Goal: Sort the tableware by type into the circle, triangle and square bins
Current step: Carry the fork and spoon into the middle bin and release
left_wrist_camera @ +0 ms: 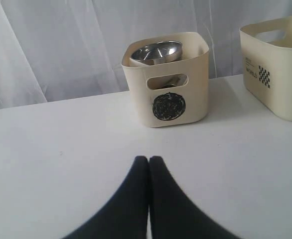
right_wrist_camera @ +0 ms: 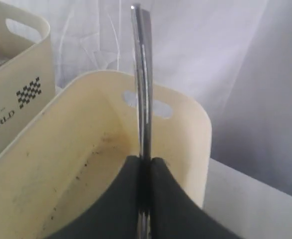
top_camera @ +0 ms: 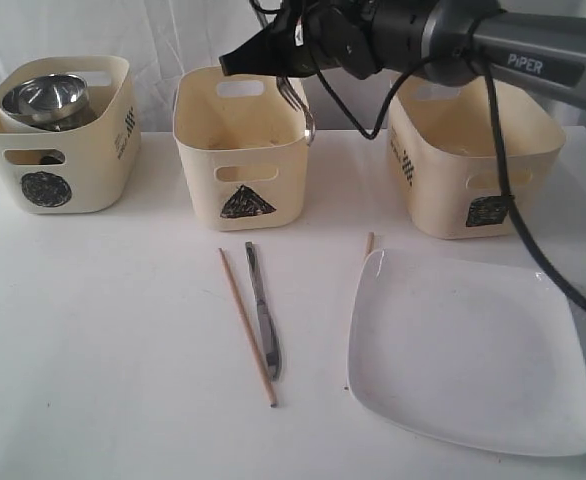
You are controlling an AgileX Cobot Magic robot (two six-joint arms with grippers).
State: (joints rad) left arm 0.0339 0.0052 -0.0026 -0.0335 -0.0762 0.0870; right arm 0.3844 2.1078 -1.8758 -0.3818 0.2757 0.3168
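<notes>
Right tool (right_wrist_camera: pixel 145 160): fingers clamped on the handle of a steel utensil (right_wrist_camera: pixel 142 89), seen edge-on in the right wrist view. It is held over the open top of the triangle bin (top_camera: pixel 238 160), above the bin's inner wall and clear of the floor. In the exterior view the right arm reaches across from the right, and the utensil's far end hangs at the bin's back right rim. That end is tined: the utensil is a fork. The triangle bin's floor shows dark specks and nothing else that I can make out. Left tool (left_wrist_camera: pixel 148 159): fingers pressed together with nothing between them, well above the bare white surface (top_camera: pixel 103 330) and facing the circle bin (top_camera: pixel 73 170). The circle bin holds a steel bowl (top_camera: pixel 45 95) on top, and more steel shows through its handle slot. The square bin (top_camera: pixel 453 170) stands to the right; its contents are hidden by the arm. On the surface in front of the triangle bin, a wooden chopstick (top_camera: pixel 245 320) and a steel knife (top_camera: pixel 265 320) lie side by side, close together and roughly parallel. The large white plate (top_camera: pixel 468 350) lies flat in front of the square bin. The end of a second chopstick (top_camera: pixel 369 243) pokes out at the plate's far left edge; the rest is hidden.
</notes>
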